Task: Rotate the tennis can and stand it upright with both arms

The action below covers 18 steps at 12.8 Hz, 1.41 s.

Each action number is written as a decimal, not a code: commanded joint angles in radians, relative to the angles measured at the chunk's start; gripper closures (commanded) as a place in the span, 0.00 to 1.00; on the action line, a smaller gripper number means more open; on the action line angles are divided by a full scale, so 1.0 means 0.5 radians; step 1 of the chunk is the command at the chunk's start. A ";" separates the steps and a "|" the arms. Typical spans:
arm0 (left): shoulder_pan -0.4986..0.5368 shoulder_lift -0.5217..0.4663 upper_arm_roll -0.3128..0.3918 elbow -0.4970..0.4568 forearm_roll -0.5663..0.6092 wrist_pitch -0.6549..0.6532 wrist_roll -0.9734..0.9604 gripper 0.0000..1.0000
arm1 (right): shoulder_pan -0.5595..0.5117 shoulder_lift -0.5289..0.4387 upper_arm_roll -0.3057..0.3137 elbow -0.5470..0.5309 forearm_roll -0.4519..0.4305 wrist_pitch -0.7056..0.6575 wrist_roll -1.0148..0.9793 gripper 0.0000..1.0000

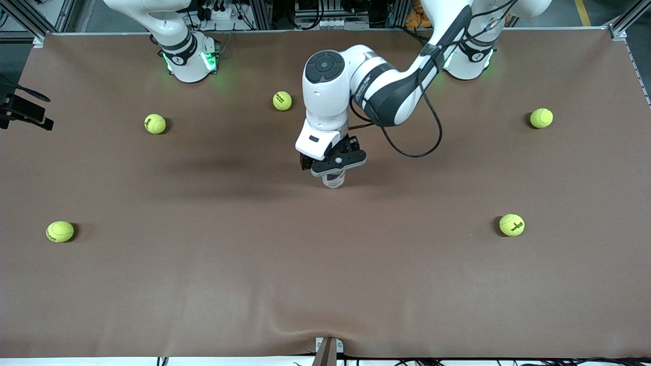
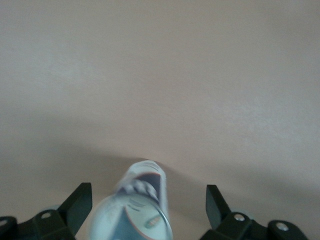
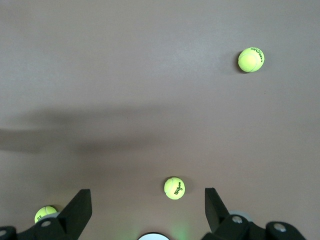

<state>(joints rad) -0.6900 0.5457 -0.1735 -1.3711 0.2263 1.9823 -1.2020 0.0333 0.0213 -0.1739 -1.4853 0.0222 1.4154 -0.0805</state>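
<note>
White arms (image 1: 356, 76), black joint bands, black cables, green-lit bases (image 1: 190, 61).

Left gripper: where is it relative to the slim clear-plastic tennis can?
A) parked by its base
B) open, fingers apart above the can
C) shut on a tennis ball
B: the left gripper is open, its fingers spread apart with the slim clear-plastic tennis can below them, untouched.

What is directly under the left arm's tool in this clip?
The tennis can stands below the open fingers of the left tool; in the front view only its lower end shows below the tool. The brown table lies beneath. The fingers do not touch the can.
</note>
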 commanded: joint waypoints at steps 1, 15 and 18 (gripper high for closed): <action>0.051 -0.140 0.000 0.052 0.054 -0.154 -0.017 0.00 | -0.021 -0.052 0.020 -0.039 -0.032 0.016 -0.011 0.00; 1.054 -0.729 -0.018 0.009 -0.183 -0.945 1.313 0.00 | -0.002 -0.040 0.023 -0.039 -0.084 0.001 -0.008 0.00; 1.260 -0.870 -0.021 -0.135 -0.183 -0.986 1.847 0.00 | 0.004 -0.040 0.023 -0.039 -0.084 0.001 -0.008 0.00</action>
<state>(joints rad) -0.1075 0.1811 -0.1690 -1.3583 0.1503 1.4916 -0.4035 0.0339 0.0213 -0.1685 -1.4876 -0.0014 1.4150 -0.0806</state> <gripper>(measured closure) 0.000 0.000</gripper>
